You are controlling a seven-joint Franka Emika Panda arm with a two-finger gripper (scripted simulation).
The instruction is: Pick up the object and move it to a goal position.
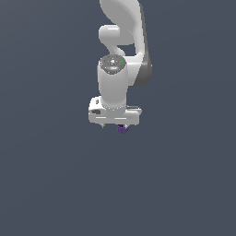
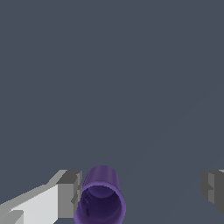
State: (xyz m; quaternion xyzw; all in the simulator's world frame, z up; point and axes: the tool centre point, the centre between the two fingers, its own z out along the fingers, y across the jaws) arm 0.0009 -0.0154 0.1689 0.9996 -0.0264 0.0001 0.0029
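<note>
The object is a small dark purple ribbed cup [image 2: 100,199] with an open rim. In the wrist view it stands between my two fingers, right beside one finger [image 2: 70,192] and far from the other finger [image 2: 213,189]. My gripper [image 2: 142,192] is open, its jaws set much wider than the cup. In the exterior view the white arm points straight down and the gripper [image 1: 116,126] hides most of the cup [image 1: 122,129]; only a small purple part shows under the hand. I cannot tell whether the near finger touches the cup.
A plain dark grey floor [image 1: 55,184] lies all around the arm. No other objects, containers or edges show in either view.
</note>
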